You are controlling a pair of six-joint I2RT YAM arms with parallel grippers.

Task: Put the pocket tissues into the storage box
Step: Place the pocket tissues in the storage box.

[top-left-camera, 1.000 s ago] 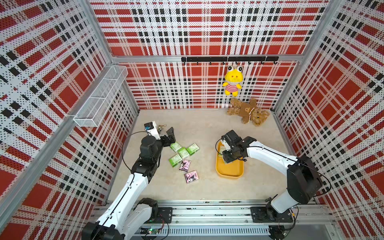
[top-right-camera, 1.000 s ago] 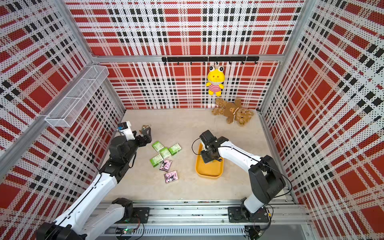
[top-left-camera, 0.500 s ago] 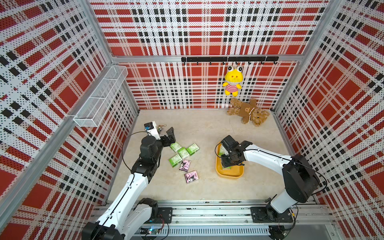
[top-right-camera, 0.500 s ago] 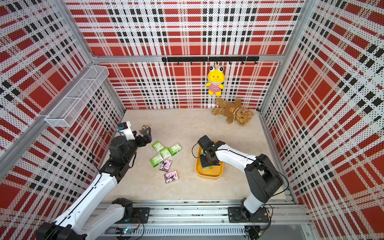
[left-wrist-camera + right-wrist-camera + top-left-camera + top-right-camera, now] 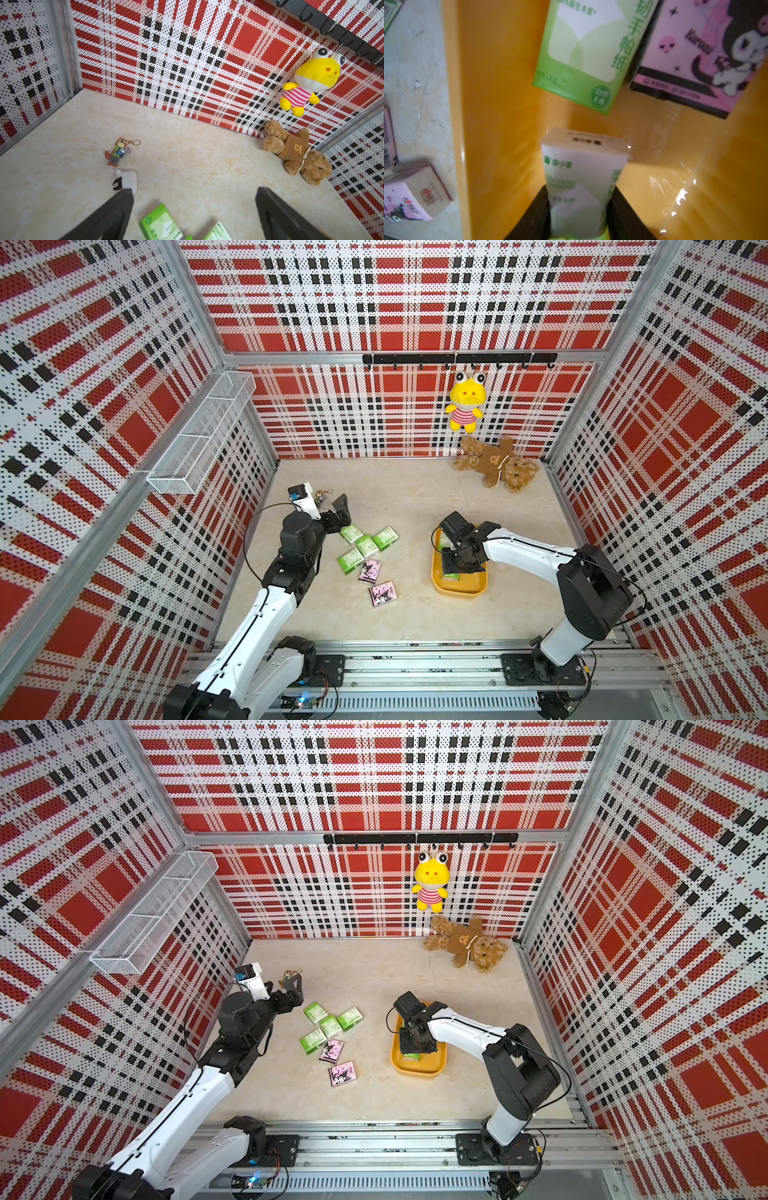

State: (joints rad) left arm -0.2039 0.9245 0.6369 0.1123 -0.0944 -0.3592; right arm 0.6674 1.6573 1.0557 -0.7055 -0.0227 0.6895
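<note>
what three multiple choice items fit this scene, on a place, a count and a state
1. The teddy bear lies: A) floor by the back wall B) wire basket C) on a hook
2. The pink packets on the floor outside the storage box: A) one B) two C) four
3. The right hand: A) open, empty B) shut on a green packet C) shut on a pink one
Answers: A, it lies by that wall; B, both top views show two; B, the right wrist view shows the clamp.

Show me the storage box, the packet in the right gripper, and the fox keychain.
storage box [image 5: 459, 592]: in a top view, near rim
held packet [image 5: 577, 176]: right wrist view, front face
fox keychain [image 5: 116, 151]: left wrist view, body
</note>
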